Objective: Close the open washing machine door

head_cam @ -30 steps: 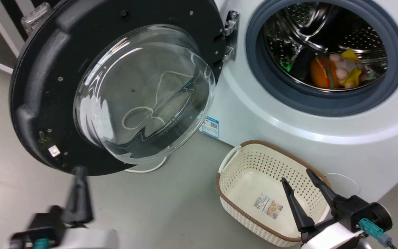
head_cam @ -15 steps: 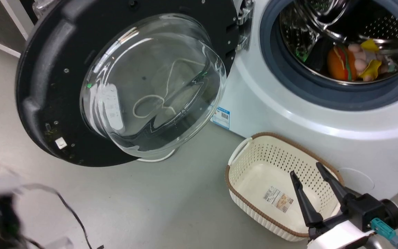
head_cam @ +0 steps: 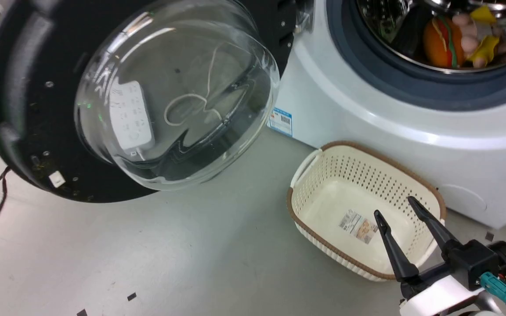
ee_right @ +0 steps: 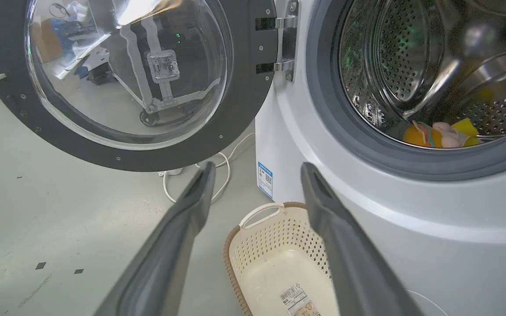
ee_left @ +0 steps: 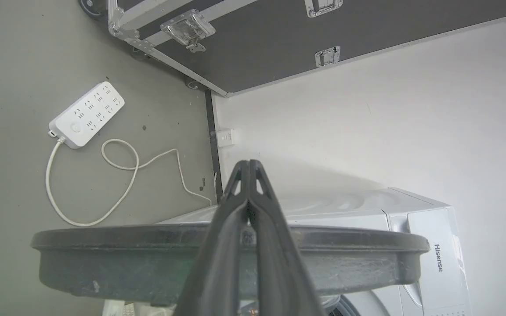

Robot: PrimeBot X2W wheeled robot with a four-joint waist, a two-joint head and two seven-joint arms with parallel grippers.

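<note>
At ten o'clock in my head view, door [head_cam: 24, 87] standing wide open off washing machine [head_cam: 367, 127], right gripper [head_cam: 392, 206] at five o'clock, fingers spread over basket [head_cam: 323, 248], left gripper [ee_left: 249, 164] fingers pressed together, crossing door's edge, contact unclear

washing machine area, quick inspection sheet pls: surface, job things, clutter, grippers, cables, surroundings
Surface: grey floor, a few small dark marks.
Job's things: washing machine door swung wide open; washing machine with soft toys in its drum.
Clutter: cream basket on the floor before the machine.
Grippers: left gripper shut, at the door's rim, contact unclear; right gripper open near the basket, holding nothing.
Cables: white power strip with looped cord; black cable on floor.
Surroundings: white wall, black flight case.
</note>
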